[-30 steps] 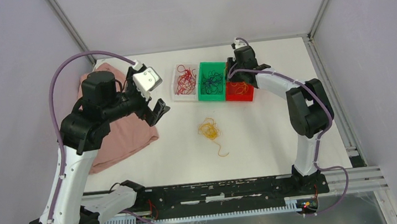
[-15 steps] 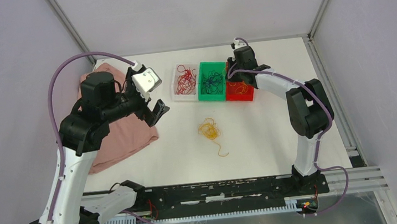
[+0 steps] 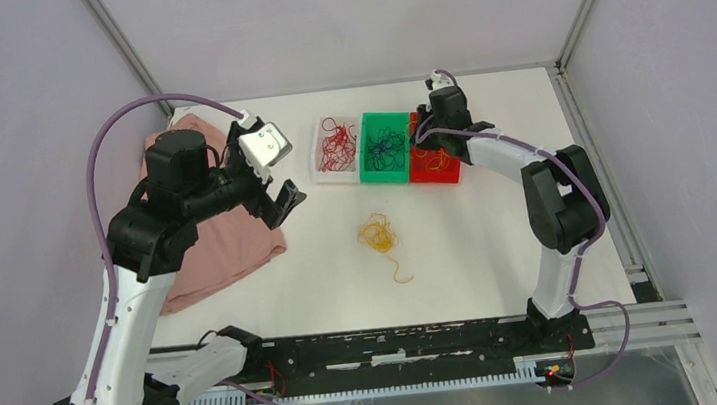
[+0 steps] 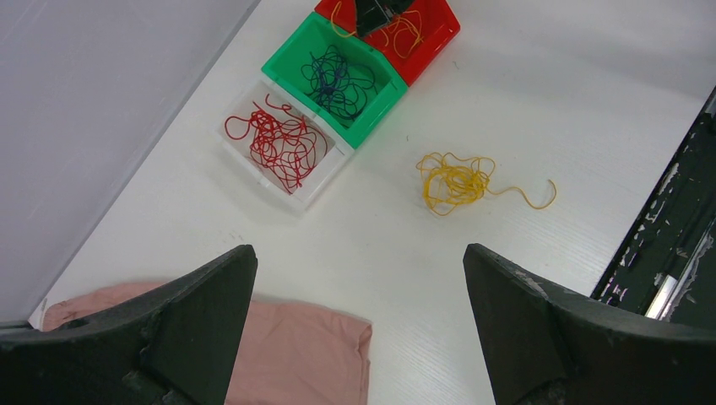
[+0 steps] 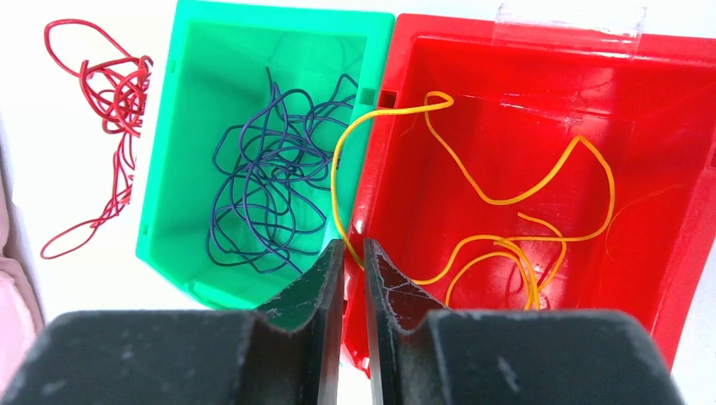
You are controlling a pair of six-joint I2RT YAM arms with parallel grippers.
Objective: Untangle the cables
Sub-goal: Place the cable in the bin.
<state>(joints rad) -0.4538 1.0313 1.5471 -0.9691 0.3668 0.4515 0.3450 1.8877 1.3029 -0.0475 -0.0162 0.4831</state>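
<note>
The cables lie sorted by colour. Red wires fill a white tray. Dark blue wires fill a green bin. Yellow wires lie in a red bin. A loose yellow tangle rests on the table, with a tail trailing toward the near edge. My right gripper hovers over the wall between the green and red bins. Its jaws stand a narrow slit apart, and one yellow wire runs into the slit. My left gripper hangs wide open and holds nothing, above the table left of the tangle.
A pink cloth lies on the table's left side, below and behind my left gripper. The three containers sit side by side at the back centre. A black rail runs along the near edge.
My right gripper's jaws have narrowed to a slit, and its wrist has shifted slightly right over the bins. The left arm has not moved.
</note>
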